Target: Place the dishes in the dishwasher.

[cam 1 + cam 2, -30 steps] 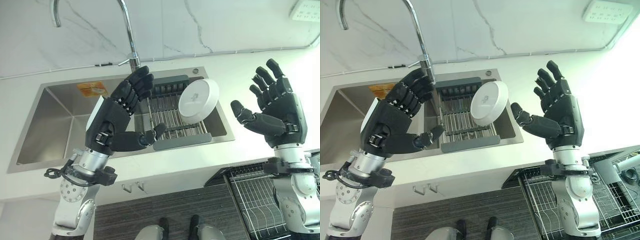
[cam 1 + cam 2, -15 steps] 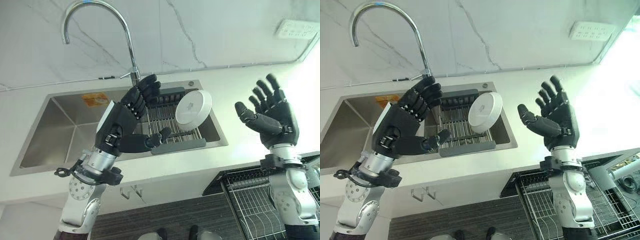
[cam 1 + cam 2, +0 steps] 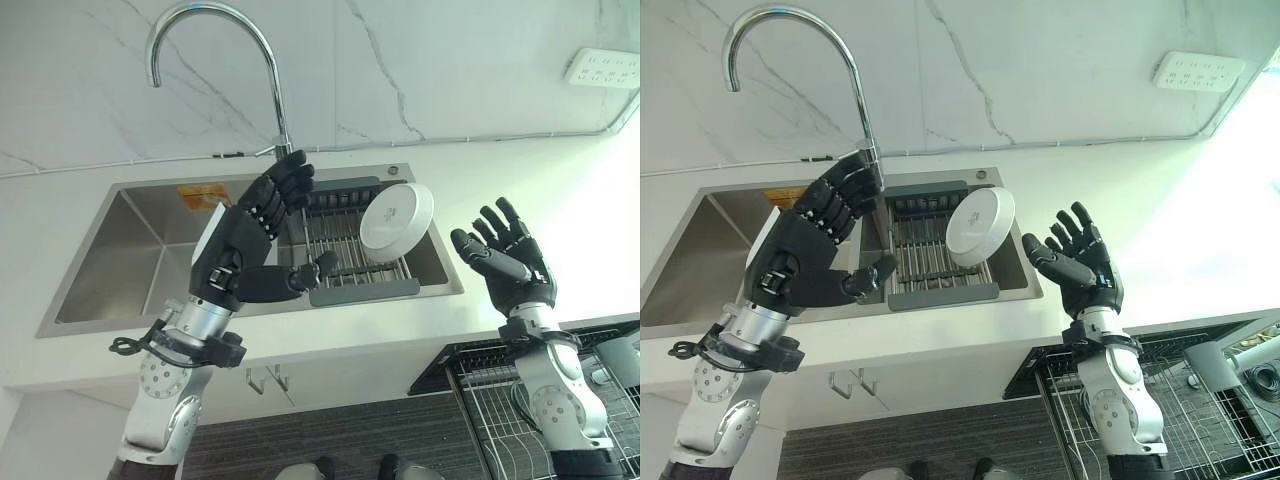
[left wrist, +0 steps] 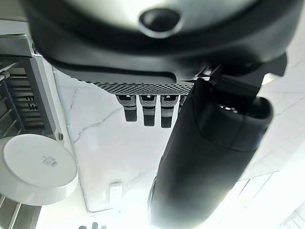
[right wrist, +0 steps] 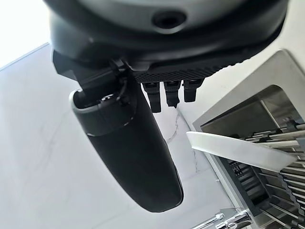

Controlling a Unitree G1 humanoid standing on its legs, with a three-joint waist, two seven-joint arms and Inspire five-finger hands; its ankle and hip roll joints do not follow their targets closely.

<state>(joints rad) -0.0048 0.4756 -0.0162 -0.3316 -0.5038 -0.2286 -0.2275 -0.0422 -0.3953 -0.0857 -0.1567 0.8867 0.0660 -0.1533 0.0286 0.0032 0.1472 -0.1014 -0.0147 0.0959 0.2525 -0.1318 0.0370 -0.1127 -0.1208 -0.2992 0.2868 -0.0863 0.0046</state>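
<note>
A white round dish (image 3: 397, 215) leans on edge in the dark drying rack (image 3: 345, 262) at the right end of the steel sink; the left wrist view shows its underside (image 4: 38, 167). My left hand (image 3: 232, 248) is held up open over the middle of the sink, left of the dish, with its thumb by the rack's front edge. My right hand (image 3: 508, 268) is open, palm towards the dish, a little to its right above the counter. Neither hand touches the dish. In the right wrist view the dish's rim (image 5: 238, 149) shows past the straight fingers (image 5: 164, 93).
A tall chrome tap (image 3: 268, 75) arches behind the sink (image 3: 120, 262). The white counter (image 3: 560, 180) runs on to the right, under a wall socket (image 3: 605, 68). The dishwasher's pulled-out wire rack (image 3: 500, 400) sits low at the right, beside my right forearm.
The camera has shifted, showing more wall and tap. My right hand has sunk lower and further in, staying open. The left hand and the dish keep their places.
</note>
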